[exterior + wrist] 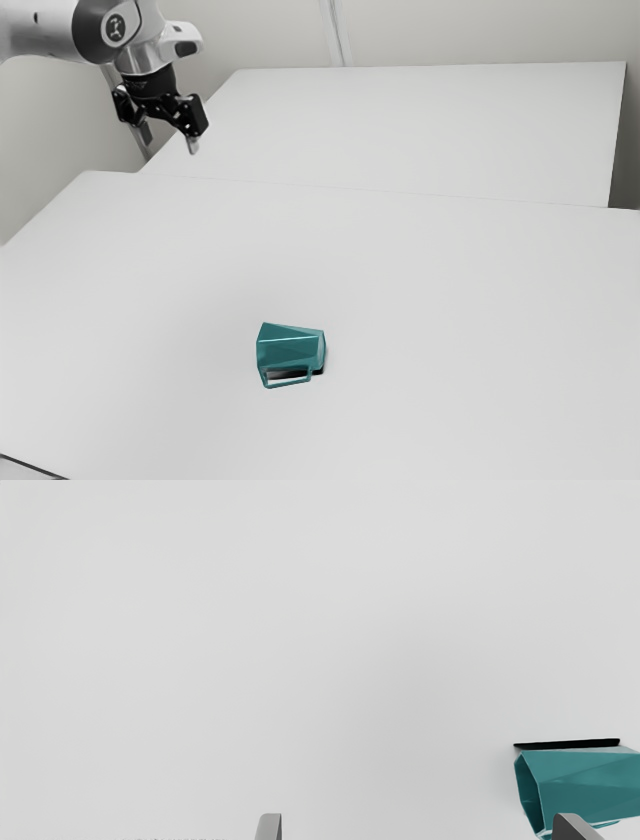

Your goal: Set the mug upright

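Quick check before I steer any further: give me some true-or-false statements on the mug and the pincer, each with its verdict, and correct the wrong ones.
1. The mug is lying on its side on the table. True.
2. The pincer is shut on the mug. False: its fingers stand apart, with nothing gripped between them.
3. In the exterior view, the pincer is well away from the mug, toward the upper left. True.
4. The mug has no handle. False: a handle shows along one side.
5. The mug is bright red. False: it is teal.
6. The wrist view looks partly into the mug's open end. True.
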`<move>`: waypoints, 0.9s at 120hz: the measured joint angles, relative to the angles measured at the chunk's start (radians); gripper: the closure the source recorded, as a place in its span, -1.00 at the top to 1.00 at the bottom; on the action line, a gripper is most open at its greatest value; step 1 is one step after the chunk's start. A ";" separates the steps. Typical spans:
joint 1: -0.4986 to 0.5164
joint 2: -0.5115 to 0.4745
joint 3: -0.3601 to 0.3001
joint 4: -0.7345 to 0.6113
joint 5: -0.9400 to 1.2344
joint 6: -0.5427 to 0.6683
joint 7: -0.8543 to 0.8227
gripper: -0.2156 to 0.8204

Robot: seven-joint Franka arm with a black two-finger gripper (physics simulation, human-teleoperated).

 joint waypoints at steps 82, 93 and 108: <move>0.074 -0.172 0.056 -0.471 -0.266 0.298 -0.035 0.54; 0.080 -0.198 0.061 -0.543 -0.334 0.367 -0.037 0.54; 0.092 -0.227 0.072 -0.644 -0.457 0.457 -0.030 0.54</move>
